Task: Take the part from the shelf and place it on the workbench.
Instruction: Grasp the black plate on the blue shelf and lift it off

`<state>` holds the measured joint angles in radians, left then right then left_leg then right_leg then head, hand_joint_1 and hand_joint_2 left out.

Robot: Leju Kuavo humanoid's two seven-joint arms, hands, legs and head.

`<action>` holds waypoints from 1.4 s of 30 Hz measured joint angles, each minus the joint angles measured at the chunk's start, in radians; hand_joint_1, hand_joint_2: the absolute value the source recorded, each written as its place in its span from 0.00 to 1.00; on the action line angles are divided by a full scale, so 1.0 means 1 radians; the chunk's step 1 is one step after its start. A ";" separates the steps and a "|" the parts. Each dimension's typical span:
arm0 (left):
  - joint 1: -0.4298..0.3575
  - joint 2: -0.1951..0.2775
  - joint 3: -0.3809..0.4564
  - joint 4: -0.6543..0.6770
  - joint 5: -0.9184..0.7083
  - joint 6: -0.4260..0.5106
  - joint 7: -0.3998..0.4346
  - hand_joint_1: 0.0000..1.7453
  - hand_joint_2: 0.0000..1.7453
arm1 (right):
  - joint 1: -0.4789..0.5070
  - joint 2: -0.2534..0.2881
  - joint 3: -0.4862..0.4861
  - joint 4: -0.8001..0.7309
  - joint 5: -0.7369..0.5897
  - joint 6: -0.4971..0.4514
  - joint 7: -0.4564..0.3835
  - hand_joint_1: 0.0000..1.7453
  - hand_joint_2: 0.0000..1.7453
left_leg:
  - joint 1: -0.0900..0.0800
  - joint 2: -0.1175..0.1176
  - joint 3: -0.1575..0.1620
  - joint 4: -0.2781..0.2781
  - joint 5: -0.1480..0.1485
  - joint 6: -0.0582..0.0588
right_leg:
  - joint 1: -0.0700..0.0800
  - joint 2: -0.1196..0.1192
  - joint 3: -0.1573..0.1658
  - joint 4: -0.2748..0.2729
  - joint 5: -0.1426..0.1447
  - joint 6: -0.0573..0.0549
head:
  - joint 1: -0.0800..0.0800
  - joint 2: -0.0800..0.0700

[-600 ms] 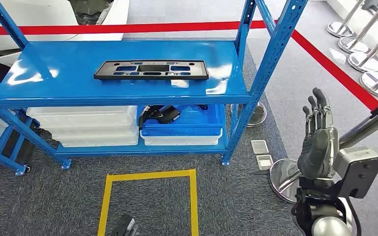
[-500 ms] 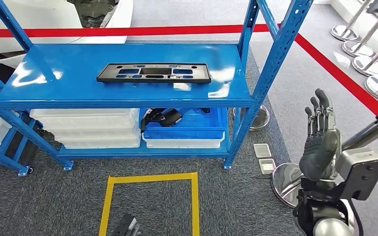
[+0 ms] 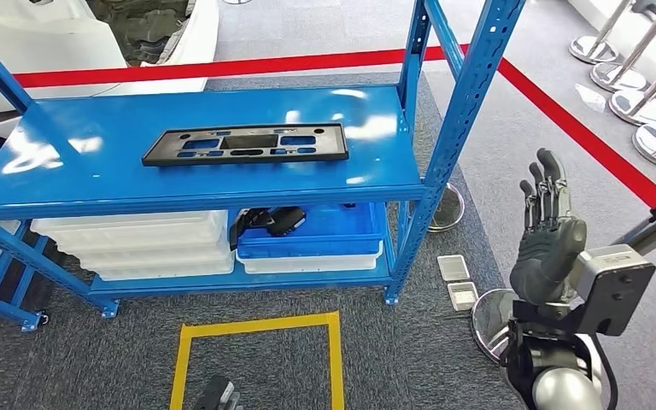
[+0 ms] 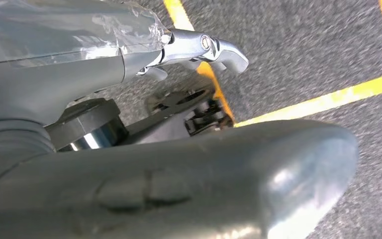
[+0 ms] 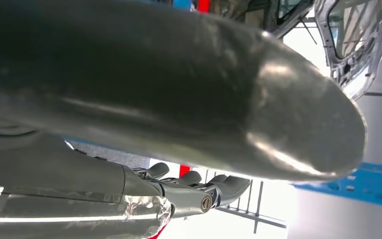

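1. Head view: black flat part point(image 3: 245, 143), a long rectangular plate w/ cutouts, lies flat on the upper blue shelf point(image 3: 68, 171) deck, roughly centered, nothing touching it.
2. Right hand point(image 3: 547, 231) is raised at the right side of the frame, well apart from the rack and the part; fingers straight, pointing up, close side by side, thumb alongside the palm. Holds nothing.
3. Right wrist view: thick grey thumb point(image 5: 179, 89) crosses the frame, darker fingers point(image 5: 199, 191) extended beneath it, nothing between them.
4. Left hand point(image 3: 216, 396) is barely visible at the bottom edge in head view, low, over the carpet near the yellow tape square point(image 3: 260, 354).
5. Left wrist view: thumb point(image 4: 204, 184) and extended fingers point(image 4: 204, 47) w/ grey carpet and yellow tape point(image 4: 323, 97) behind; nothing held, fingers apart from thumb.
6. Lower shelf level: stacked white bins point(image 3: 137, 243) on the left, blue tray point(image 3: 325, 235) on a white one beside them, a dark object point(image 3: 269, 220) at the tray's left end; can't tell what it is.
7. Red barrier belt point(image 3: 581, 128) runs behind and to the right of the rack; chrome stanchion bases point(image 3: 641, 107) at far right.
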<state>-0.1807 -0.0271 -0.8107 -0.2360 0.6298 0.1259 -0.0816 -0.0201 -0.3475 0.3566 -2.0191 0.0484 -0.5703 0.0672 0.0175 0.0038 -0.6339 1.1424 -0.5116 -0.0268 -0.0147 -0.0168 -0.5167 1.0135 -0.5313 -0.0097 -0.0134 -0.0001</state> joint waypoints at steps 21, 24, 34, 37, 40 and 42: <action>-0.005 0.000 -0.001 0.000 0.007 0.002 0.004 0.00 0.00 | -0.001 -0.003 0.002 0.003 0.004 0.000 0.000 0.00 0.00 | -0.007 -0.048 0.079 -0.103 -0.021 0.025 | 0.005 0.036 -0.082 0.018 0.048 0.016 | 0.049 0.000; -0.008 0.000 -0.001 0.000 0.009 0.003 0.006 0.00 0.00 | -0.001 -0.002 0.002 0.003 0.005 0.003 0.000 0.00 0.00 | -0.009 -0.027 0.037 -0.003 -0.076 0.013 | -0.001 0.020 -0.064 0.001 0.048 0.003 | 0.030 0.000; -0.007 0.002 -0.001 0.000 0.011 0.007 0.005 0.00 0.00 | -0.003 -0.002 0.003 0.003 0.005 0.008 0.005 0.00 0.00 | -0.016 0.013 0.033 -0.096 0.023 0.025 | 0.008 -0.020 -0.034 0.009 0.011 0.017 | -0.005 0.000; -0.005 0.002 -0.001 0.000 0.012 0.007 0.005 0.00 0.00 | -0.005 -0.002 0.004 0.003 0.004 0.009 0.008 0.00 0.00 | -0.014 0.003 0.035 -0.106 0.026 0.041 | 0.004 -0.019 -0.034 0.019 -0.003 0.033 | 0.002 0.000; -0.006 0.002 -0.001 0.000 0.014 0.008 0.004 0.00 0.00 | -0.011 -0.002 0.004 0.003 0.003 0.009 0.010 0.00 0.00 | -0.008 -0.002 0.040 -0.113 0.028 0.052 | 0.001 0.005 -0.099 0.155 -0.076 0.046 | 0.022 0.000; -0.006 0.002 -0.001 0.000 0.016 0.008 0.004 0.00 0.00 | -0.011 -0.002 0.005 0.004 0.001 0.009 0.011 0.00 0.00 | -0.009 -0.005 0.041 -0.113 0.026 0.056 | 0.000 0.009 -0.163 0.268 -0.109 0.049 | 0.033 0.000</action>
<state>-0.1864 -0.0252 -0.8122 -0.2358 0.6455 0.1335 -0.0778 -0.0312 -0.3498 0.3613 -2.0155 0.0492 -0.5611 0.0784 0.0086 -0.0012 -0.5930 1.0297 -0.4852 0.0287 -0.0146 -0.0081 -0.6799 1.2814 -0.6402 0.0393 0.0193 0.0000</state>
